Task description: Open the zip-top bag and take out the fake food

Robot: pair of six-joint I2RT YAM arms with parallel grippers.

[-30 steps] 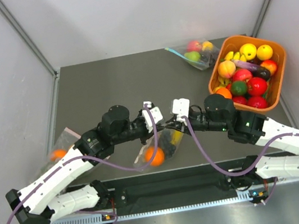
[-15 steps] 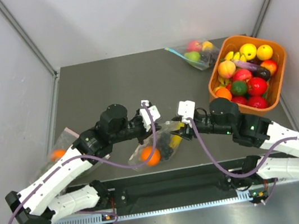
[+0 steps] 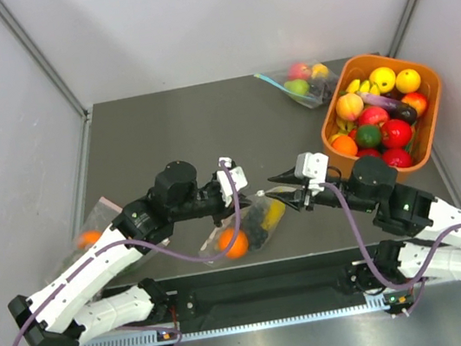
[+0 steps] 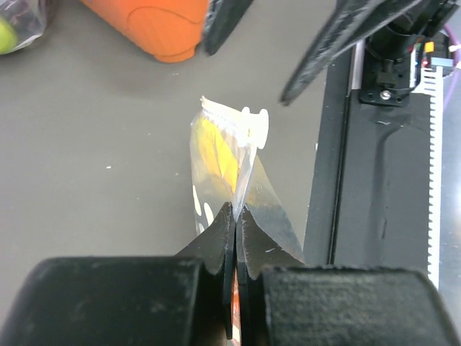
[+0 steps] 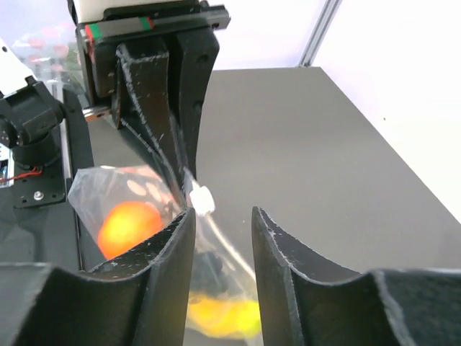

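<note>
The zip-top bag (image 3: 251, 221), clear with white dots, hangs just above the table near its front edge. Through it show the fake food: an orange ball (image 3: 236, 242), a yellow banana (image 3: 270, 212) and a dark bunch (image 3: 257, 232). My left gripper (image 3: 251, 192) is shut on the bag's top edge; in the left wrist view its jaws pinch the plastic (image 4: 223, 169) below the white slider (image 4: 256, 126). My right gripper (image 3: 272, 186) stands open just right of the bag. In the right wrist view the slider (image 5: 202, 198) sits by its left finger (image 5: 162, 252), with nothing gripped.
An orange bin (image 3: 435, 102) full of toy fruit stands at the right. A clear bag with a blue zip strip (image 3: 300, 83) lies at the back beside it. Another clear bag with a pink edge (image 3: 95, 230) lies at the table's left edge under the left arm.
My right gripper has opened, let go of the bag's top and drawn back to the right. The left gripper has kept its hold and barely moved.
</note>
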